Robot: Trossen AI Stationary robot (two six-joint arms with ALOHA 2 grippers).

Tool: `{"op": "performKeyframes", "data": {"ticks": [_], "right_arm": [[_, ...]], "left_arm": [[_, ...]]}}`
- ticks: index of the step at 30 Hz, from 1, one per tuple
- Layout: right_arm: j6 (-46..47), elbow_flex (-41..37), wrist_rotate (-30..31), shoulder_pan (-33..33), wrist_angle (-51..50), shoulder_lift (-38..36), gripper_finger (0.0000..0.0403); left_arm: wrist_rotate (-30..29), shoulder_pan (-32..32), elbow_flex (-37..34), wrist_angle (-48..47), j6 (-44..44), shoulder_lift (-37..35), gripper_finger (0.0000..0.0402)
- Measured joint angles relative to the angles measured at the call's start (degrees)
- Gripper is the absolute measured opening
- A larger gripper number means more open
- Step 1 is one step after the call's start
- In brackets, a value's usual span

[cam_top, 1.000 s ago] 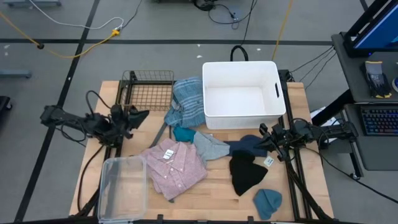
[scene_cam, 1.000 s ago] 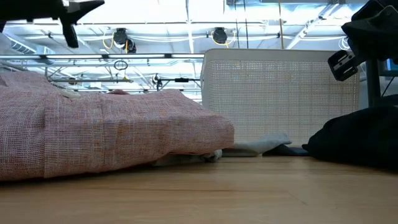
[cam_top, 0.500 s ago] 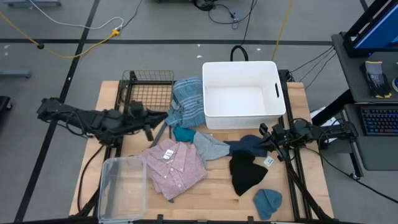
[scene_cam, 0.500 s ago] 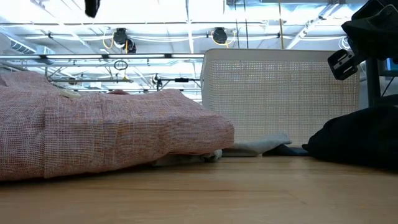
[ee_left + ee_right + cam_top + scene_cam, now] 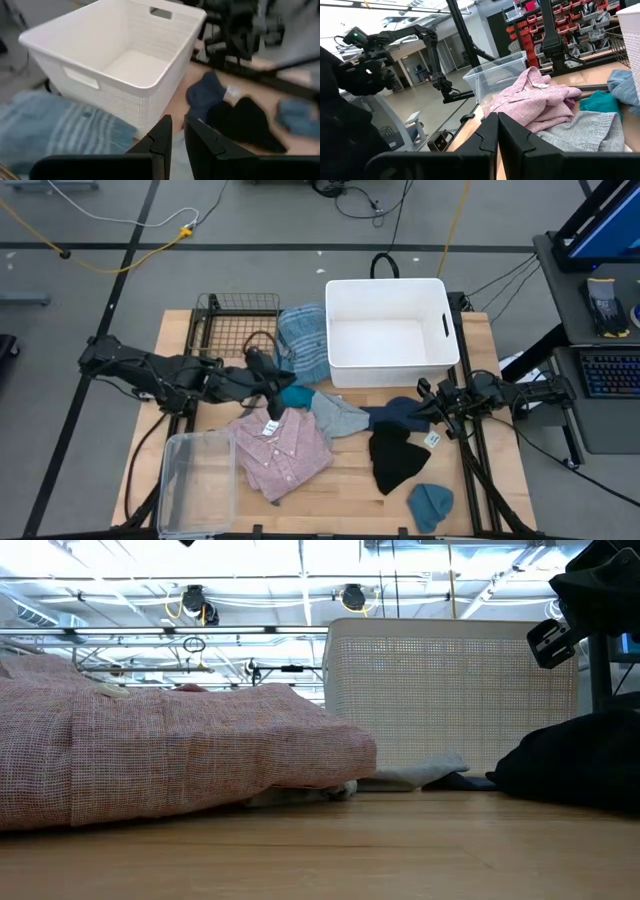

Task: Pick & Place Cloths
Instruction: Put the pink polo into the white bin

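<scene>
Left gripper (image 5: pixel 283 383) has extended rightward from the table's left edge — jaws narrow, empty — now over the teal cloth (image 5: pixel 297 395); pickup imminent.

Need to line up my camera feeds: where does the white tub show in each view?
High: white tub, back of the table, right of centre.
Low: its mesh wall, centre-right, behind the pink shirt.
Left wrist: upper left.
Right wrist: only a sliver at the right edge.
Shared landmark: the grey cloth.
</scene>
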Motion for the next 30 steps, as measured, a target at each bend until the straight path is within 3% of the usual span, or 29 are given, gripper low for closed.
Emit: {"op": "performKeyframes", "data": {"ticks": [12, 20, 30], "right_arm": [[0.0, 0.02, 0.0, 0.01, -0.02, 0.0, 0.0004], [0.0, 0.01, 0.0, 0.02, -0.02, 0.0, 0.0004], [0.0, 0.01, 0.01, 0.0, -0.04, 0.0, 0.0004]], "left_arm": [[1.65, 0.0, 0.0, 1.61, -6.23, 0.53, 0.0049], [14.72, 0.0, -0.01, 2.71, -10.51, 0.53, 0.0049], [20.25, -0.08, -0.04, 2.58, -13.59, 1.6, 0.0059]]}}
